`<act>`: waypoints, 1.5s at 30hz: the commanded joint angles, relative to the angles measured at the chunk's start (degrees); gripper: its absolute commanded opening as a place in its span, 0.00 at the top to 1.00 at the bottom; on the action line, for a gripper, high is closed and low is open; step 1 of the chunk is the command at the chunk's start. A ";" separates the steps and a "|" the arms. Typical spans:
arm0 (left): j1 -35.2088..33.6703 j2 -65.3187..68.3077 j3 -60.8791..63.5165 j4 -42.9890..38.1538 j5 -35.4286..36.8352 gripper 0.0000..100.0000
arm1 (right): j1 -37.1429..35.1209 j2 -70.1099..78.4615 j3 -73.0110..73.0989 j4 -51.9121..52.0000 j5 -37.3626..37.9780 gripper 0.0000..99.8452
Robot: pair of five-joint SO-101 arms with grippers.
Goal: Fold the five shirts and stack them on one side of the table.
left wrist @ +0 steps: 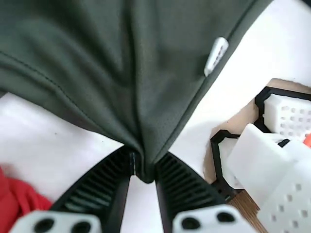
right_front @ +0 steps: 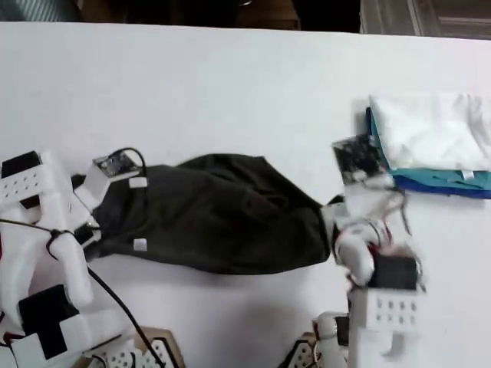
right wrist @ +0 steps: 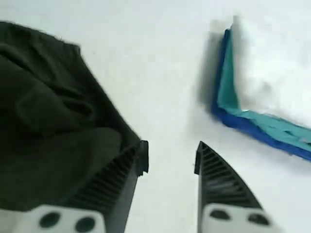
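The left tool (left wrist: 144, 171) was pinched shut on the dark green shirt (right_front: 215, 215) on the worktop (right_front: 230, 84). The right tool (right wrist: 170, 158) was open and held nothing, just beside that shirt, with the stack of folded shirts (right_front: 433, 142) near.

I count one dark shirt (right_front: 215, 215), one folded stack (right_front: 441, 165) of three, white shirt (right_front: 430, 130), teal shirt (right_front: 433, 178), blue shirt (right_front: 460, 192), one red cloth (left wrist: 14, 204), two grippers, left gripper (left wrist: 143, 177), right gripper (right wrist: 170, 158).
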 commanded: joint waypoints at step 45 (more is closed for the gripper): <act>12.31 11.60 -23.34 6.68 19.16 0.98 | -7.43 43.38 -52.13 22.90 0.88 0.98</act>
